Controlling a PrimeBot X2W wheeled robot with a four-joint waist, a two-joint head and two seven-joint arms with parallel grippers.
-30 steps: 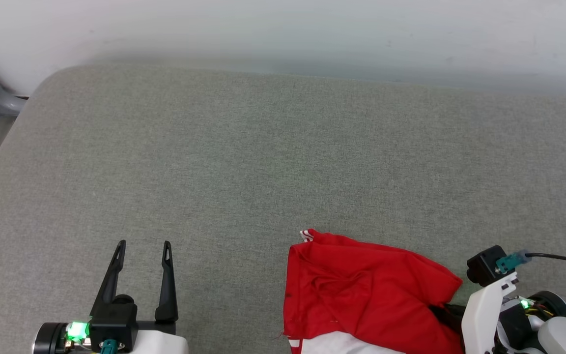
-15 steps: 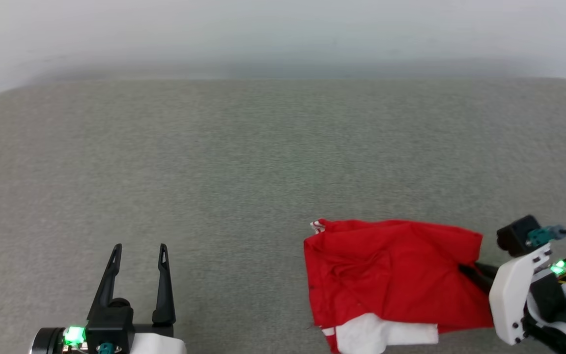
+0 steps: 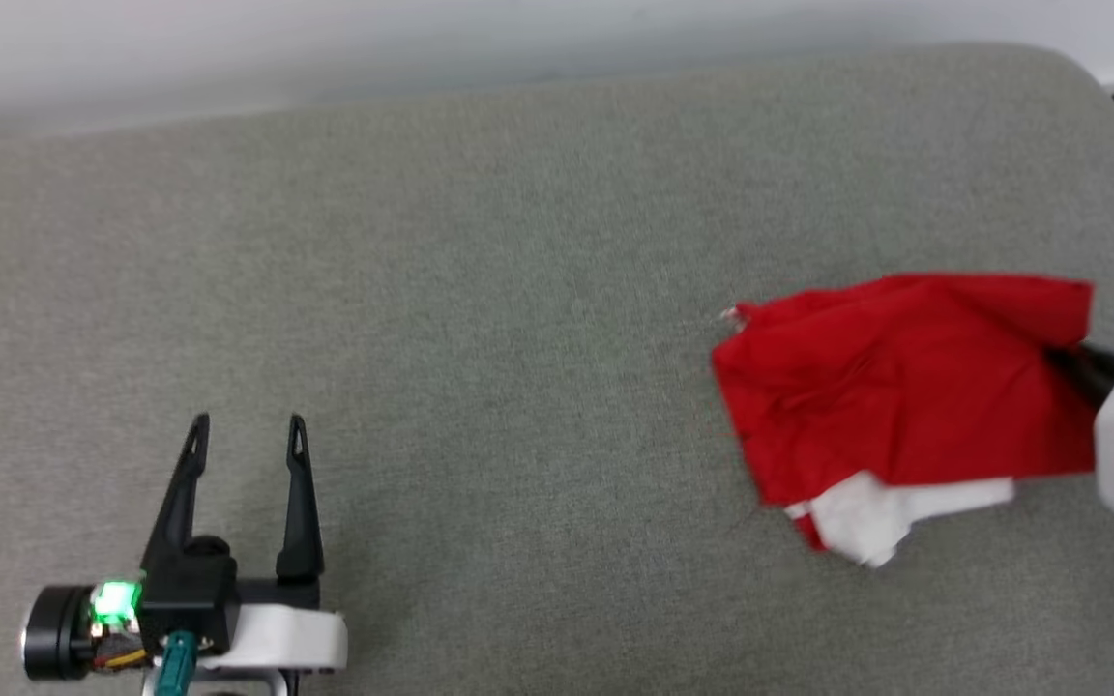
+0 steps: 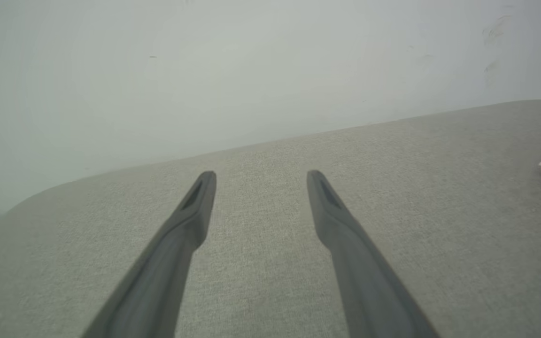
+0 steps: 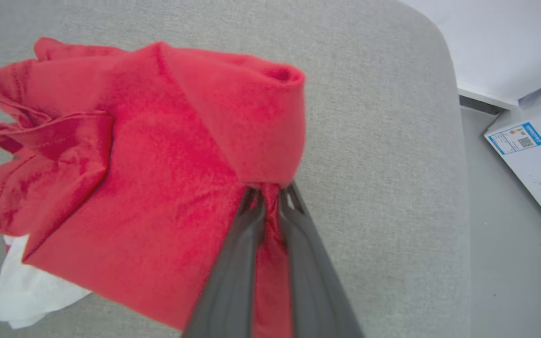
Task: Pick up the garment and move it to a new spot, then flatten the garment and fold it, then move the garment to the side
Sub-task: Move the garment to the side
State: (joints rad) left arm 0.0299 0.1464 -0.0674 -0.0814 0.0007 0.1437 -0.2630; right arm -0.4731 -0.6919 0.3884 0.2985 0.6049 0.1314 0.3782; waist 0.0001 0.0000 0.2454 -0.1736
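Across the wide grey cushioned surface [image 3: 480, 251], the garment [image 3: 905, 387] is bunched up on the right side, close to the rounded far corner. The right gripper [image 5: 270, 190] has it, fingers clamped tight on a pinch of red cloth at the bundle's right edge. The left gripper [image 3: 248, 422] hovers well apart at lower left, jaws spread wide. A white sleeve [image 3: 891, 512] pokes out along the garment's near edge.

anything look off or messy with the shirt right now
The garment is crumpled and doubled over near the right end of the grey surface, a white sleeve sticking out underneath, pinched at one edge by the right gripper. No tear visible.
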